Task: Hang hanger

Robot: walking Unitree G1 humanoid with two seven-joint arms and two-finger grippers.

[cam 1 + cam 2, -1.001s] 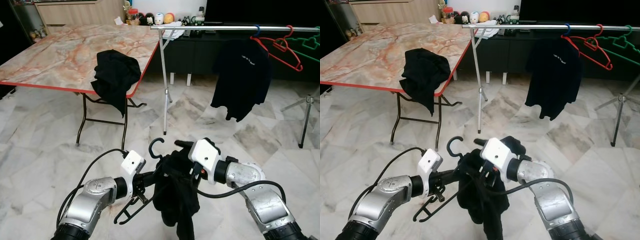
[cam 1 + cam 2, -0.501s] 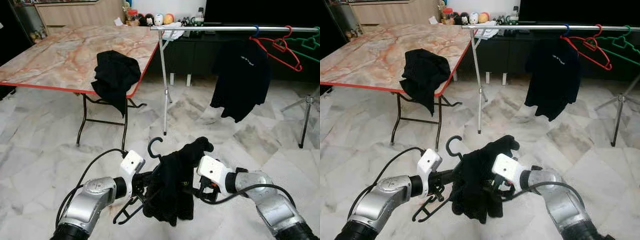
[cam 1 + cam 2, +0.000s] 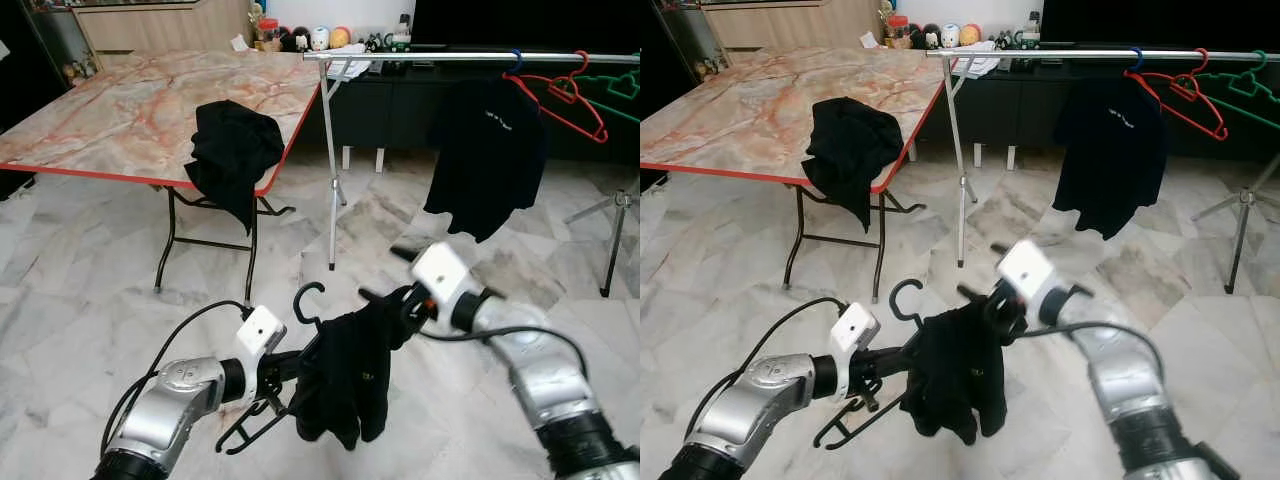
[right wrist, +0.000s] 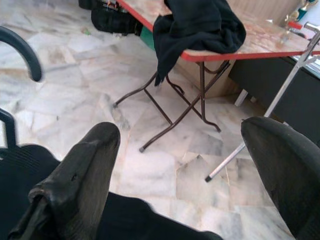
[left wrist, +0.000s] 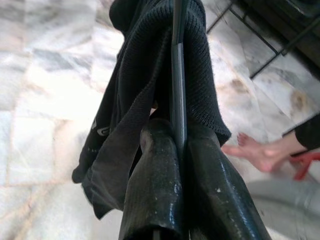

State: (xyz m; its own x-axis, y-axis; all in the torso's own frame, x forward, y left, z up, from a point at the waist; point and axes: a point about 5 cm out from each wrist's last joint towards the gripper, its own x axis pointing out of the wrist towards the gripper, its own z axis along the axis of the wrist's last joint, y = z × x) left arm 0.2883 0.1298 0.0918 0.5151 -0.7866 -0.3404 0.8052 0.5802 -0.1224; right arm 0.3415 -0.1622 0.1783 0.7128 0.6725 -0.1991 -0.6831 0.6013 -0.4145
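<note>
A white marble floor (image 3: 90,290) runs back to a marble-patterned tabletop (image 3: 140,100) with a black garment (image 3: 232,155) slumped over its red edge, and to a silver clothes rail (image 3: 470,57) across the back of the room.

The left claw (image 5: 177,150) is clamped on the black hanger (image 3: 300,355), its two fingers pressed tight on either side of the thin bar, low and just ahead of the robot. A black shirt (image 3: 345,375) is bunched over that hanger and droops below it, while the hook curls up free beside the left wrist. The right claw (image 3: 408,302) stands with its fingers wide apart at the far end of the shirt, right at the cloth's edge; whether it touches the fabric cannot be made out.

On the rail, a black T-shirt (image 3: 487,150) already hangs, with a red hanger (image 3: 560,95) and a green hanger (image 3: 615,85) bare beside it. A person's bare foot (image 5: 255,152) stands on the floor nearby.

By my reading, the shirt is only partly on the hanger and crumpled, so spreading it comes first. The carry to the rail, well apart from both claws, and hooking on are not yet done.
</note>
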